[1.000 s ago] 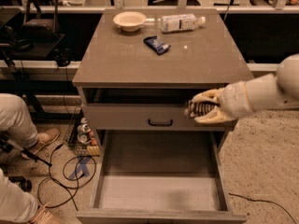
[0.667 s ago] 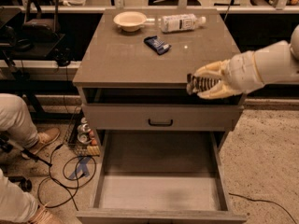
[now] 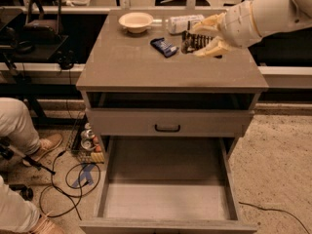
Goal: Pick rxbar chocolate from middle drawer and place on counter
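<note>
My gripper (image 3: 204, 40) is above the right back part of the counter (image 3: 131, 72). It is shut on the rxbar chocolate (image 3: 194, 41), a dark bar with pale bands that sticks out to the left between the two cream fingers. The bar hangs well above the counter top, right of a blue-wrapped bar (image 3: 165, 47). The middle drawer (image 3: 165, 199) is pulled out below, with a bare grey floor and nothing in it.
A cream bowl (image 3: 136, 21) and a lying clear bottle (image 3: 181, 23) are at the counter's back. A shut drawer front with a black handle (image 3: 167, 128) sits above the open drawer. A person's leg and shoe (image 3: 29, 140) and cables are on the floor at left.
The gripper has risen with the rxbar from beside the upper drawer front, past the counter's front edge, to above the counter's right back part.
</note>
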`<state>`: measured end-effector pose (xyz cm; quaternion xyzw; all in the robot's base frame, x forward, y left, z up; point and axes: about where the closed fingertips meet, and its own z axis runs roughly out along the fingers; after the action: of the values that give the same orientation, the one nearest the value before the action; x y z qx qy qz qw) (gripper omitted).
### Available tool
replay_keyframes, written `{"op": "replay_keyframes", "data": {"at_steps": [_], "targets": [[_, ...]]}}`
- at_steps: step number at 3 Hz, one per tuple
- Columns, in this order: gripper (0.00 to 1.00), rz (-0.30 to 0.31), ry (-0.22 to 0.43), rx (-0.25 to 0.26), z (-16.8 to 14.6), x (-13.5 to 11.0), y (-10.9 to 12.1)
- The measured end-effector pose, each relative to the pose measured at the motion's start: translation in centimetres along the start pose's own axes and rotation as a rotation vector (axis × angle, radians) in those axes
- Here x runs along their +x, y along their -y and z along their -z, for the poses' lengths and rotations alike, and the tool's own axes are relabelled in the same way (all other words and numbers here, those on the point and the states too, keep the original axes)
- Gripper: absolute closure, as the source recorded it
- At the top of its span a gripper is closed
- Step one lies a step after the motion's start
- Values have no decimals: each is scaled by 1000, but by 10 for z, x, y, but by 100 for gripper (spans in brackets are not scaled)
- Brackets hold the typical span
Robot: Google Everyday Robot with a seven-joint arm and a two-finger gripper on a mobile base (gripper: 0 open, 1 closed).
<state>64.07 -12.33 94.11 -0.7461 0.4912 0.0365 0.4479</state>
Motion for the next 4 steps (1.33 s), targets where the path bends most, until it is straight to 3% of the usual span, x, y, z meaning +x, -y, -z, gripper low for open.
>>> {"op": "replay_keyframes", "data": {"at_steps": [1,2,4], "targets": [[82,-25,-10,9,-29,17,28],[51,-64,-18,-12,-71,40,49],[5,-89,-36,-42,-99,48,66]]}}
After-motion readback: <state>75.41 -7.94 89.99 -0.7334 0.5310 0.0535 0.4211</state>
